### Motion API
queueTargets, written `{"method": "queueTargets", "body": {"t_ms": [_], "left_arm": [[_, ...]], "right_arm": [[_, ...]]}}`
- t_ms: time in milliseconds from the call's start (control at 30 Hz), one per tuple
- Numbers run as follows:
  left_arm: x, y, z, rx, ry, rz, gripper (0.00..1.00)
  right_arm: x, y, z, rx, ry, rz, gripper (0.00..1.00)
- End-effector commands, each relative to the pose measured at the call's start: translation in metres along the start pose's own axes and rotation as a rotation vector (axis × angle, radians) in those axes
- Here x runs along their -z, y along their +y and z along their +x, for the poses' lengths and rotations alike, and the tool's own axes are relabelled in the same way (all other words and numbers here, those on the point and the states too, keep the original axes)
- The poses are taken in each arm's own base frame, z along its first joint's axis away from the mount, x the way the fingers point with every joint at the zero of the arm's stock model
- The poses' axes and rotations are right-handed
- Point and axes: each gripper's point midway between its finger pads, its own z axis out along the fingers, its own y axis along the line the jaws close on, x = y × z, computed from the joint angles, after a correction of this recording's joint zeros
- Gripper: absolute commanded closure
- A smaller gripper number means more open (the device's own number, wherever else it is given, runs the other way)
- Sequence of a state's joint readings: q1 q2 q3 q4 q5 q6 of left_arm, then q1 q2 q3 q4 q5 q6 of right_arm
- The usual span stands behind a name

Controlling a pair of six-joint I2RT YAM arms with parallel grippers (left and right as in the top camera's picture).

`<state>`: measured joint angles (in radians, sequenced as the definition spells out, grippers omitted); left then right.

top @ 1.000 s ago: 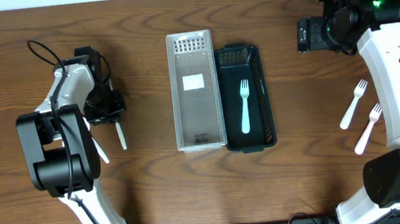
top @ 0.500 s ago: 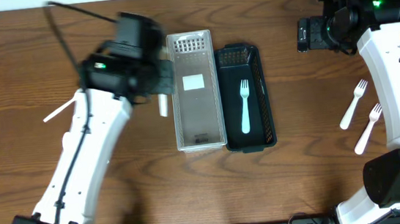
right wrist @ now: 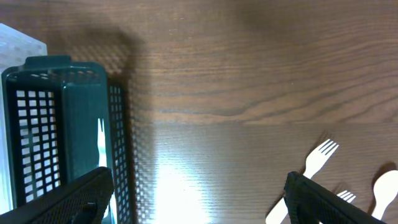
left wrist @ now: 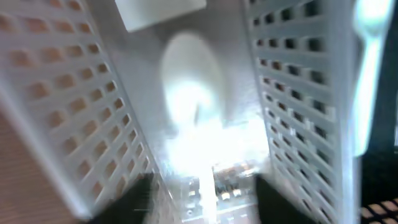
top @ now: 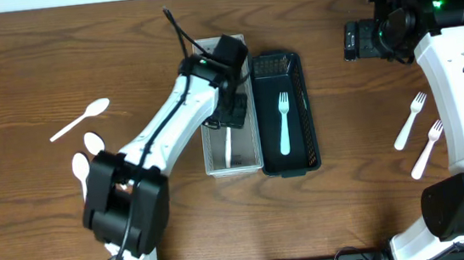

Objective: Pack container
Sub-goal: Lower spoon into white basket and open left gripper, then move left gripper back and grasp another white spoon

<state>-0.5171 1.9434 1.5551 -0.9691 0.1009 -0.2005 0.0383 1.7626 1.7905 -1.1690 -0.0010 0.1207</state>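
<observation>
My left gripper (top: 232, 113) hangs over the white slotted basket (top: 207, 81). In the left wrist view, which is blurred, its dark fingers (left wrist: 140, 194) stand wide apart. A white spoon (left wrist: 191, 84) lies on the basket floor with its thin handle running between them, touching neither. The overhead view shows that spoon (top: 228, 147) in the near half of the basket. The dark green basket (top: 300, 98) beside it holds a white fork (top: 283, 122). My right gripper (right wrist: 199, 202) is open and empty, high over bare table to the right of the green basket (right wrist: 68, 124).
Three white spoons (top: 81, 119) lie loose at the table's left. Two white forks (top: 410, 120) lie at the right, near the right arm's base. The baskets stand side by side at the centre.
My left arm swung from the table's left side across to the white basket carrying a spoon. Its jaws have parted and the spoon now lies in the basket. The right arm is unmoved.
</observation>
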Motion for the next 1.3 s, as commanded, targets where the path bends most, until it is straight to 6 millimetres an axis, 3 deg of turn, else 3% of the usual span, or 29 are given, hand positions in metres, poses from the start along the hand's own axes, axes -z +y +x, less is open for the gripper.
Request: {"method": "queueTargets", "body": {"t_ms": [0,100,200,333,400,500,633,700,800,967,1067,1133,1267], "left_arm": [[0.015,0.007,-0.005,-0.034,-0.034,-0.010,0.36],[0.050,0.027,-0.015,-0.005,-0.114,-0.077,0.31],[0.102,0.059,-0.027,0.056,-0.246,-0.145,0.31],[0.175,0.114,-0.031,0.025,-0.414,-0.212,0.14],[0.197,0.147,-0.024,0.040,-0.454,-0.255,0.01],[0.214,0.198,-0.006,0.091,-0.455,-0.312,0.02],[0.207,0.247,0.011,0.129,-0.409,-0.296,0.02],[0.195,0.261,0.016,0.069,-0.361,-0.283,0.02],[0.168,0.270,0.023,-0.112,-0.262,-0.233,0.02],[0.137,0.294,0.027,-0.217,-0.168,-0.217,0.02],[0.128,0.319,0.027,-0.193,-0.146,-0.267,0.02],[0.122,0.321,0.031,-0.170,-0.131,-0.242,0.02],[0.105,0.326,0.014,-0.168,-0.194,-0.189,0.02]], "right_arm": [[0.001,-0.001,-0.002,0.008,-0.002,-0.008,0.09],[0.001,-0.001,-0.002,0.008,-0.002,-0.008,0.09],[0.001,-0.001,-0.002,0.007,-0.002,-0.008,0.09],[0.001,-0.002,-0.002,0.006,-0.002,-0.007,0.09],[0.001,-0.002,-0.002,0.006,-0.003,-0.007,0.09],[0.001,-0.002,-0.002,0.006,-0.003,-0.008,0.09],[0.001,-0.002,-0.002,0.006,-0.002,-0.007,0.09],[0.001,-0.002,-0.002,0.006,-0.002,-0.007,0.09],[0.001,-0.002,-0.002,0.010,-0.002,-0.003,0.09],[0.001,-0.004,0.001,0.023,0.011,0.002,0.09],[0.001,-0.005,0.006,0.023,0.028,0.005,0.08],[0.001,-0.005,0.008,0.022,0.036,0.006,0.08],[0.001,-0.005,0.009,0.022,0.043,0.006,0.08]]}}
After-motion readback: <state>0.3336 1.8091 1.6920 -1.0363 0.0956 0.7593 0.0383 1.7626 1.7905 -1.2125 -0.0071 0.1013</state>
